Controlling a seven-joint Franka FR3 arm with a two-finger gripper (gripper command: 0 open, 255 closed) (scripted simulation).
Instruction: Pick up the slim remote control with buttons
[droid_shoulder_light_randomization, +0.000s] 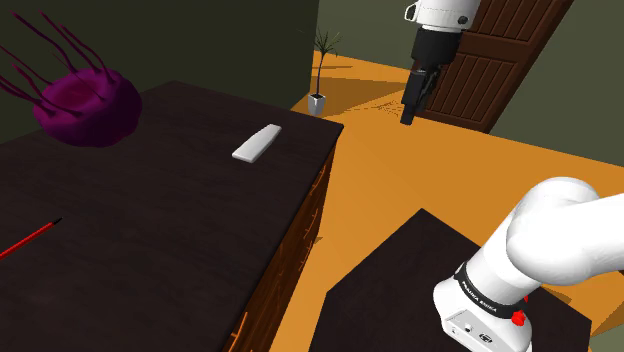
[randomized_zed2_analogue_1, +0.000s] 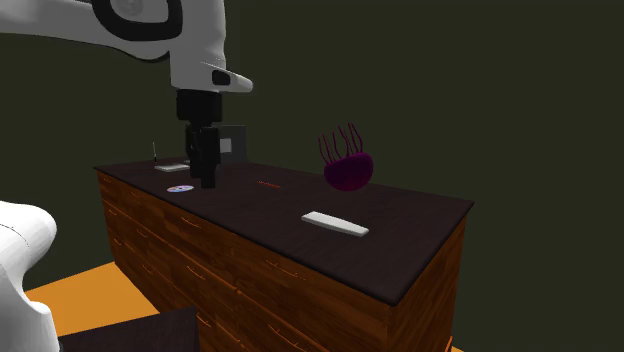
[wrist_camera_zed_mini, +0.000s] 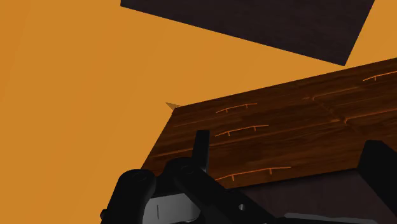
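Hanging in the air off the dresser's corner, my gripper (droid_shoulder_light_randomization: 409, 112) points down over the orange floor (droid_shoulder_light_randomization: 400, 190), with the brown panelled door (droid_shoulder_light_randomization: 505, 60) behind it in the shoulder view. My two black fingers (wrist_camera_zed_mini: 202, 149) stand apart in the wrist view with nothing clasped between them. Past them I see the dresser's wooden front with its thin drawer handles. The remote (droid_shoulder_light_randomization: 258, 143), a slim slab drawn plain grey-white, lies flat on the dark top of the dresser (droid_shoulder_light_randomization: 150, 230), toward the corner nearest the small potted plant (droid_shoulder_light_randomization: 319, 75), and well apart from my hand. I cannot make out buttons on it. In the shoulder view it sits to the right of a purple bulb-shaped thing (droid_shoulder_light_randomization: 85, 105) with dark tendrils rising from it, and a thin red stick (droid_shoulder_light_randomization: 30, 240) lies toward that view's lower left. In the second exterior view the remote lies close to the top's near edge with the purple thing behind it, and a small round disc (randomized_zed2_analogue_1: 179, 189) rests near the left end. My white arm (droid_shoulder_light_randomization: 560, 240) rises from the dark stand (droid_shoulder_light_randomization: 400, 290) at the shoulder view's lower right.
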